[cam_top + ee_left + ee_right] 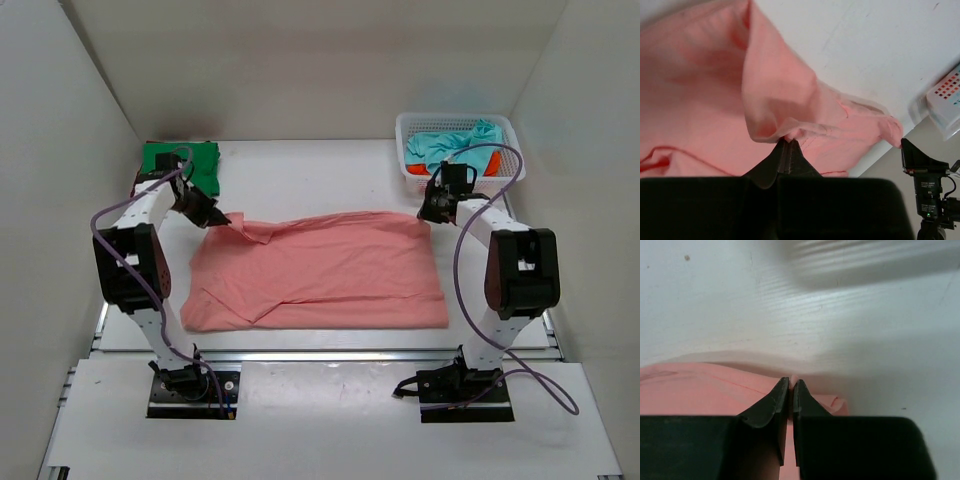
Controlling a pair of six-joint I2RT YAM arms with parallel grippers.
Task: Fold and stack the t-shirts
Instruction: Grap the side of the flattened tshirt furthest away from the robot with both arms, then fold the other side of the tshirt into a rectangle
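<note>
**Two grippers pinch the pink shirt by its far corners**

A pink t-shirt (pixel 320 270) lies spread out on the white table (pixel 320 170), in the middle, between the two arms. Most of it is flat. Its far edge is lifted a little at both ends.

The left gripper (pixel 232 222) is closed tight on the far left corner of the pink t-shirt. In the left wrist view the cloth hangs in a fold from the tips of the black fingers (pixel 771 167). The right gripper (pixel 428 215) is closed tight on the far right corner. In the right wrist view a thin bit of pink cloth sits pinched between its two fingers (pixel 765 410).

A green t-shirt (pixel 185 160) lies folded at the far left of the table, behind the left arm. A white basket (pixel 405 125) stands at the far right. A teal t-shirt (pixel 455 145) is bunched up in it, with an orange-red t-shirt (pixel 490 162) under it.

In the left wrist view there is small white writing on a black part of the right arm, but it is too tiny to read.
</note>
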